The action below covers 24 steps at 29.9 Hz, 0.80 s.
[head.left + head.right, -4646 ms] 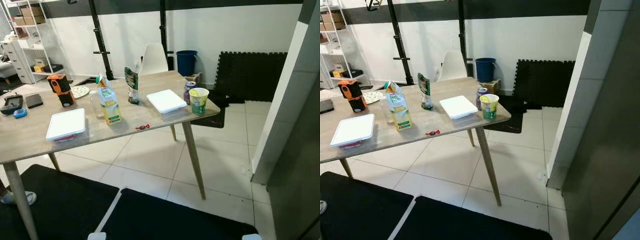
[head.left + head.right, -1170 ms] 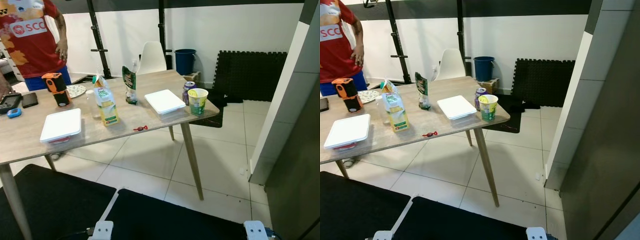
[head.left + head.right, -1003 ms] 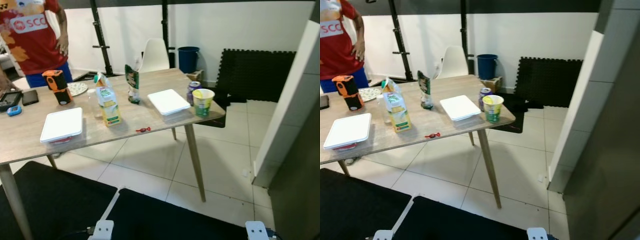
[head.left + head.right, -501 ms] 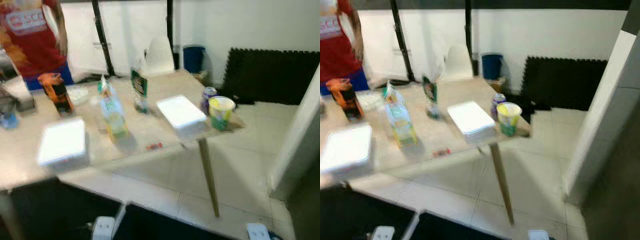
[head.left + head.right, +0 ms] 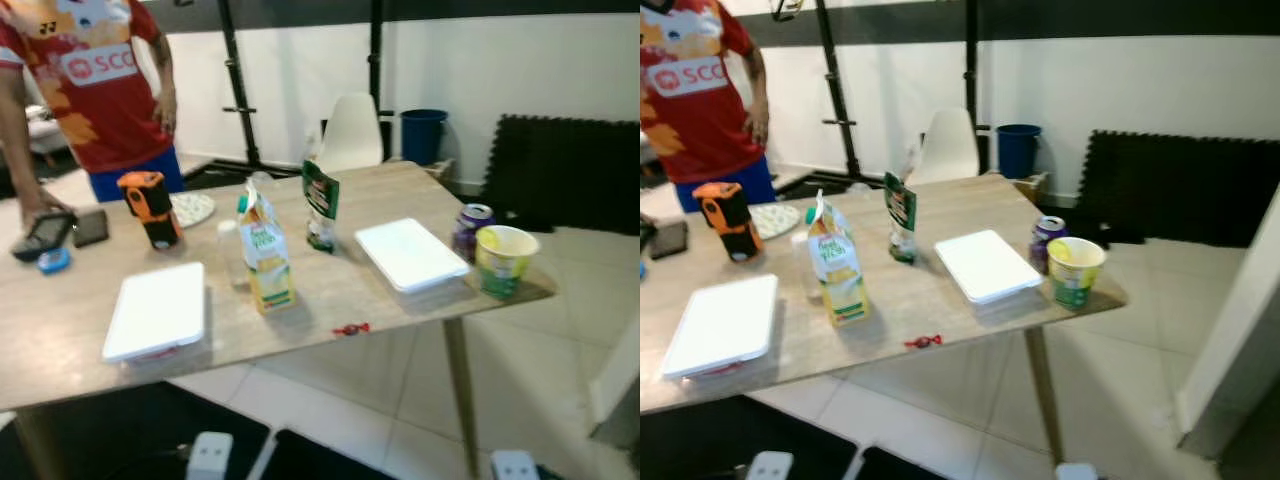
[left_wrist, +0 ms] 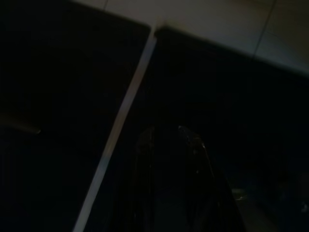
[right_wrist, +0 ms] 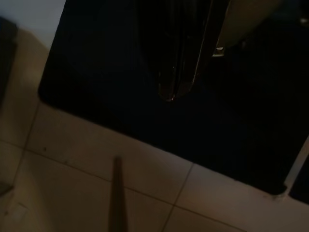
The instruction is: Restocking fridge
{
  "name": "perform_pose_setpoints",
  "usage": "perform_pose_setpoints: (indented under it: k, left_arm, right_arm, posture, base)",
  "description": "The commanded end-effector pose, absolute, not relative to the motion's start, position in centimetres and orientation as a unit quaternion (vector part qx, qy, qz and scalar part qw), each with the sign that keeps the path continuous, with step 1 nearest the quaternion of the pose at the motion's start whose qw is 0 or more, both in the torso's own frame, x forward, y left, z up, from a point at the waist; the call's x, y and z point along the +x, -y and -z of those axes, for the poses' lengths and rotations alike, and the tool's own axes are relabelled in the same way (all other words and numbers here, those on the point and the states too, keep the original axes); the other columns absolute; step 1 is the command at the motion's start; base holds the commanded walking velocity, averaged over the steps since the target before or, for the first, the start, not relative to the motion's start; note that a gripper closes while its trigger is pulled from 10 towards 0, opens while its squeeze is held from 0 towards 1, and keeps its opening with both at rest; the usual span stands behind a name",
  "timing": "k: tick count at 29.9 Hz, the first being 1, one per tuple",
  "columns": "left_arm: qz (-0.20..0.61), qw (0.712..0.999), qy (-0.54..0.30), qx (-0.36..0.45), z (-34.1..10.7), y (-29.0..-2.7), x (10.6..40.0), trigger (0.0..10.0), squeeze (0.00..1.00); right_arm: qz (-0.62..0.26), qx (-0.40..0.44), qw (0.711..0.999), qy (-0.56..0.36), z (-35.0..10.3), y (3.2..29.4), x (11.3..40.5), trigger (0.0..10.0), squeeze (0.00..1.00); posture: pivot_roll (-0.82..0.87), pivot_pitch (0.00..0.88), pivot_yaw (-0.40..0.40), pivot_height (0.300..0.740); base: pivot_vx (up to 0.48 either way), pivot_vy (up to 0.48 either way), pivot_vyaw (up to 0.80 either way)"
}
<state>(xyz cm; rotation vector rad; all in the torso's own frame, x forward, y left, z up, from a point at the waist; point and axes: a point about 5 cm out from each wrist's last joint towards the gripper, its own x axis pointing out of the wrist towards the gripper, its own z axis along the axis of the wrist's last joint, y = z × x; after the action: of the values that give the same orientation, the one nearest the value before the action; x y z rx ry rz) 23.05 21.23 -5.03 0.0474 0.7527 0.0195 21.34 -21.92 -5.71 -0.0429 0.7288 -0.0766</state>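
We are at the very start of the restocking: nothing is in hand and every item sits on the wooden table (image 5: 330,290). From our left to right we see a white lidded container (image 5: 158,310), a juice carton (image 5: 265,255) standing upright, a green pouch (image 5: 321,205) behind it, a second white lidded container (image 5: 410,253), then a purple can (image 5: 472,226) just beside a yellow-green paper cup (image 5: 504,260) near the table's right corner. A small red-wrapped sweet (image 5: 351,328) lies near the front edge. An orange and black tool (image 5: 150,207) stands toward the far left, and a person in a red shirt (image 5: 105,90) stands behind the table with a hand resting on dark devices. No fridge shelf is in view, so all the carrying and placing looks still to be done.

Our left gripper (image 6: 169,140) hangs over the dark floor mat (image 6: 58,72); the picture is too dim for us to tell whether the fingers are apart. Our right gripper (image 7: 177,89) hangs over the mat too, its two fingers pressed narrowly together and holding nothing.

Compared with a few seconds ago, our view has swung left and closer: the table sits more centrally, the dark panel on the right has left the picture, and the person has come to the table. The items themselves appear not to have moved.
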Motion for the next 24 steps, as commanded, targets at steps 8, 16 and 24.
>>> perform_pose_setpoints:
  k: [8,16,24]
  left_arm:
    - [-0.016,0.924,-0.381,0.03,5.43,-21.78,22.29,10.0,0.0]
    - [-0.017,0.924,-0.38,0.027,5.41,-21.67,22.34,10.0,0.0]
    - [-0.017,0.92,-0.39,0.04,5.81,-21.55,21.79,10.0,0.0]
  right_arm:
    - [0.012,0.001,0.937,-0.348,5.65,21.25,21.54,10.0,0.0]
    - [-0.006,-0.021,0.937,-0.35,5.61,21.04,21.65,10.0,0.0]
    - [0.008,-0.012,0.934,-0.358,5.88,21.5,21.11,10.0,0.0]
  posture:
    - [-0.06,0.088,0.068,0.74]
    - [-0.06,0.1,0.063,0.74]
    - [-0.07,0.107,0.058,0.74]
  base:
    - [0.334,0.0,0.0]
    - [0.326,0.0,0.57]
    - [0.078,0.0,0.0]
